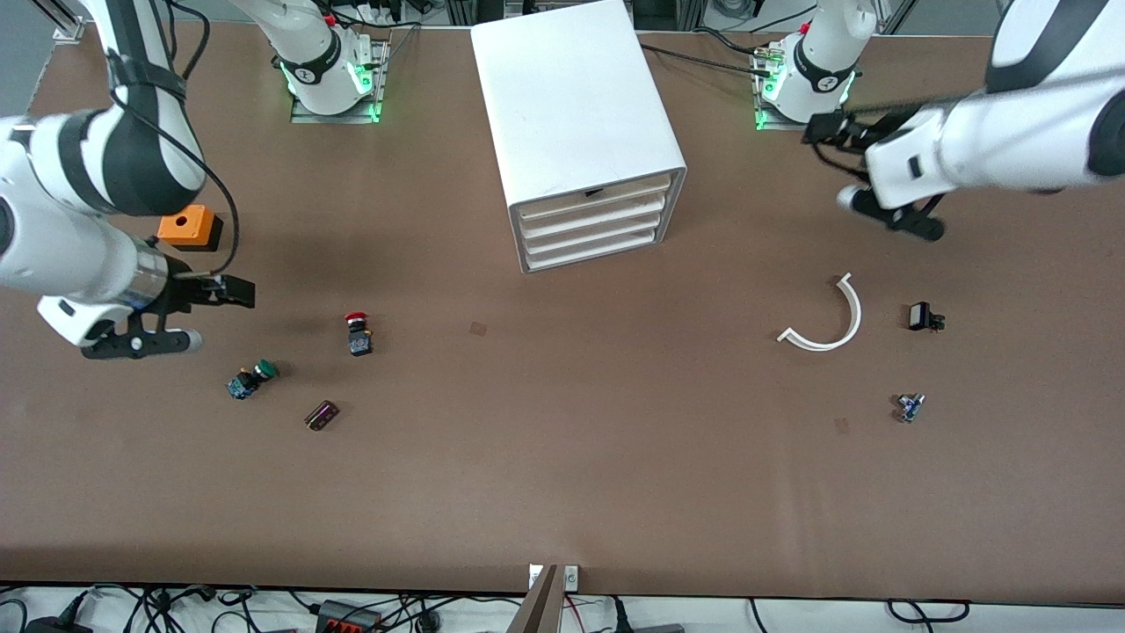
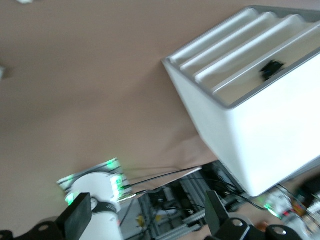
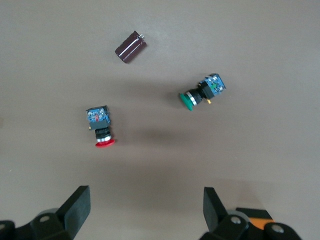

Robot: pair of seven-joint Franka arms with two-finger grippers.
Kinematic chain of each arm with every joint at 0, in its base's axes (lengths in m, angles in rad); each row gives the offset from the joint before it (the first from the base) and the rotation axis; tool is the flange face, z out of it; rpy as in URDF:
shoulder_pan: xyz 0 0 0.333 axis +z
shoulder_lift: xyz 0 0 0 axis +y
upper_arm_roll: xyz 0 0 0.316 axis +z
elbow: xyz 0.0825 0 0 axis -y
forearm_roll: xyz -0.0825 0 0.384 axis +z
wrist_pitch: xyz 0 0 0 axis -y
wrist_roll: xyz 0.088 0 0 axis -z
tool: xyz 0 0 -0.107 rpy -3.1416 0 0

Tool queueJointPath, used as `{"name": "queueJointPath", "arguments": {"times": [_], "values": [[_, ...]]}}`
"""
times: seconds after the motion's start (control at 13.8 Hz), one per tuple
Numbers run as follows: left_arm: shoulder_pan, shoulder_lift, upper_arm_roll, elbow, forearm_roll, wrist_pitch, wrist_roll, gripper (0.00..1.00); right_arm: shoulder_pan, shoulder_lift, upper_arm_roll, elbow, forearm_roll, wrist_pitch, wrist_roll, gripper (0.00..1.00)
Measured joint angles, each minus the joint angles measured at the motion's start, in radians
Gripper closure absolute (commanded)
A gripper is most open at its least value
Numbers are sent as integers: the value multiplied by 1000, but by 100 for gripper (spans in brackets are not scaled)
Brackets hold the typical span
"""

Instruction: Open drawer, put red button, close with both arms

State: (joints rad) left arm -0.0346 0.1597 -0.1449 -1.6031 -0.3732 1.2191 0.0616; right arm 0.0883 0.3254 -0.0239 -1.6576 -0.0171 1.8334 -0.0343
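The red button [image 1: 357, 333] lies on its side on the brown table [image 1: 562, 457], toward the right arm's end, its red cap pointing toward the robots' bases. The right gripper [image 1: 167, 318] hangs in the air with nothing in it, fingers spread wide apart — the button sits on the table near it, toward the middle of the table, not between the fingers. In the right wrist view the red button [image 3: 99, 127] lies just ahead of the open fingertips [image 3: 77, 205], with the green button [image 3: 202, 92] and a small dark cylinder [image 3: 131, 46] well apart from it. In the front view the green button [image 1: 251, 379] and the cylinder [image 1: 322, 415] lie nearer the camera than the red one. An orange block [image 1: 188, 227] sits close by the right arm.

The white drawer cabinet [image 1: 580, 132] stands in the middle of the table near the bases, all its drawers shut. The left gripper [image 1: 892, 211] hangs empty and open over the table at the left arm's end — its wrist view shows the cabinet [image 2: 260, 115] well off. A white curved strip [image 1: 831, 321] and two small dark parts lie under that end.
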Motion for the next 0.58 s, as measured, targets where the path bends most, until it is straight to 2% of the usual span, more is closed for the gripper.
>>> {"name": "queueJointPath", "arguments": {"times": [0.22, 0.58], "values": [[-3, 106, -5, -11, -123, 124, 110, 0, 39, 65, 3, 4, 0, 53, -1, 0], [-9, 228, -52, -158, -330, 452, 395, 0, 113, 157, 6, 9, 0, 72, 0, 0]]}}
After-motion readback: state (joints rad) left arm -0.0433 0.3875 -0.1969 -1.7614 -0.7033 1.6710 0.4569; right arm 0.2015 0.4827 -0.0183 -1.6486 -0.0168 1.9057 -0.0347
